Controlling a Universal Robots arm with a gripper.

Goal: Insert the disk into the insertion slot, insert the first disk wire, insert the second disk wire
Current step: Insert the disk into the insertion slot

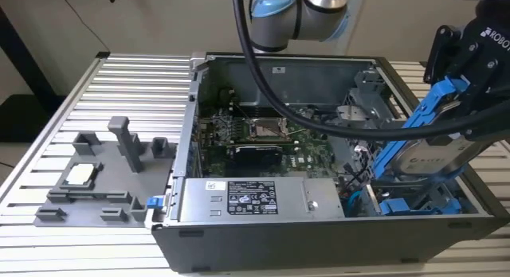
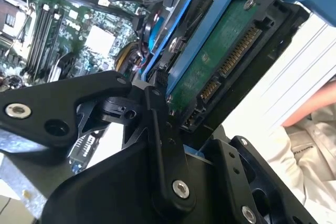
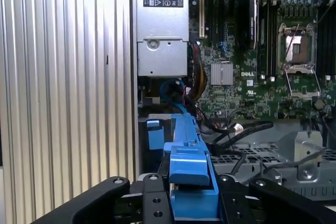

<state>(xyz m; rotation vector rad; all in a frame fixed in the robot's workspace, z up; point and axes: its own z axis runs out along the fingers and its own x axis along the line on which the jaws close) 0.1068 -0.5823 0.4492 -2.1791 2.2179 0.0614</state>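
One disk (image 1: 428,159) is in my gripper (image 1: 460,110), whose fingers are closed on the two sides of its blue carrier (image 1: 433,104). It sits at the exterior view's right, steeply tilted. Its upper end is up at my fingers, its labelled silver face is turned toward the camera, and its lower end points down into the case (image 1: 319,244).

In the first wrist view I see the disk (image 3: 188,166) edge-on. My gripper (image 3: 191,205) is tight around it, with a black finger (image 3: 153,203) on either side. In the second wrist view the disk (image 2: 220,61) shows its green underside and connector, held in my gripper (image 2: 197,129).

Right under the disk's lower end is the slot (image 1: 410,205), a grey bay with blue fittings in the lower right corner of the case. I cannot tell whether the disk touches it.

At the middle of the exterior frame lies the green board (image 1: 263,134), and it shows in both wrist views too (image 2: 68,30) (image 3: 262,51). Below it in the frame a grey box (image 1: 247,199) with a sticker runs along the case wall. A black cable (image 1: 263,68) sweeps from the top centre across the case toward my wrist.

The case stands on a slatted table (image 1: 119,80). On the table, at the lower left and well apart from the disk, is a grey fixture (image 1: 95,187).
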